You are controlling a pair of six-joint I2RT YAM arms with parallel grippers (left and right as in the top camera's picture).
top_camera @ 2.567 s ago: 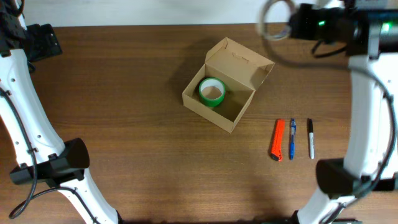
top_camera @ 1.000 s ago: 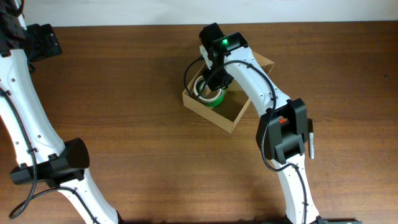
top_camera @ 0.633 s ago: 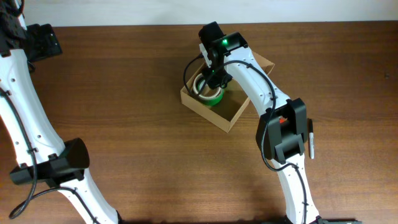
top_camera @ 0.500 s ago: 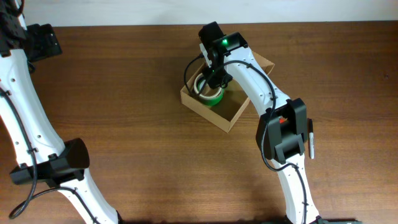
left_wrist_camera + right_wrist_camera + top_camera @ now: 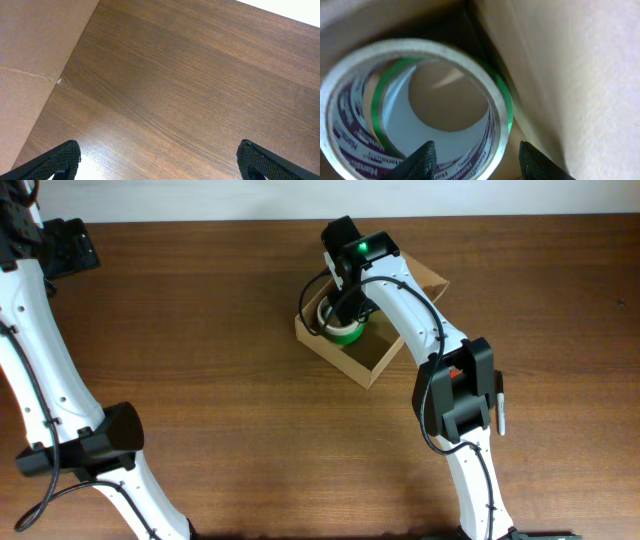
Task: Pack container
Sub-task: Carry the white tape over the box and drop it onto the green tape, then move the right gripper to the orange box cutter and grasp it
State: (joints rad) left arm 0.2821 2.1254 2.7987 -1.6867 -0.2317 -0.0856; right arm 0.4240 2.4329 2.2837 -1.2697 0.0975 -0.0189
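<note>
The container point(image 5: 378, 358), a tan cardboard box with its flap up at the back, sits at the table's middle rear. A white tape roll with purple print point(image 5: 350, 105) lies on a green roll point(image 5: 503, 95) in the box's left corner point(image 5: 338, 330). My right gripper point(image 5: 477, 161) reaches down into the box, open, one finger inside the white roll's hole and the other outside its wall, beside the box wall point(image 5: 570, 75). In the overhead view the wrist hides those fingers. My left gripper point(image 5: 160, 162) hangs open over bare table wood at the far left.
A black pen point(image 5: 500, 418) lies to the right of the right arm's elbow; the arm covers the area beside it. In the left wrist view a pale surface point(image 5: 30, 60) lies past the table's edge.
The right gripper's jaws have spread apart and let go of the white tape roll, which rests on the green roll. The box has shifted slightly right. The left arm has not moved.
</note>
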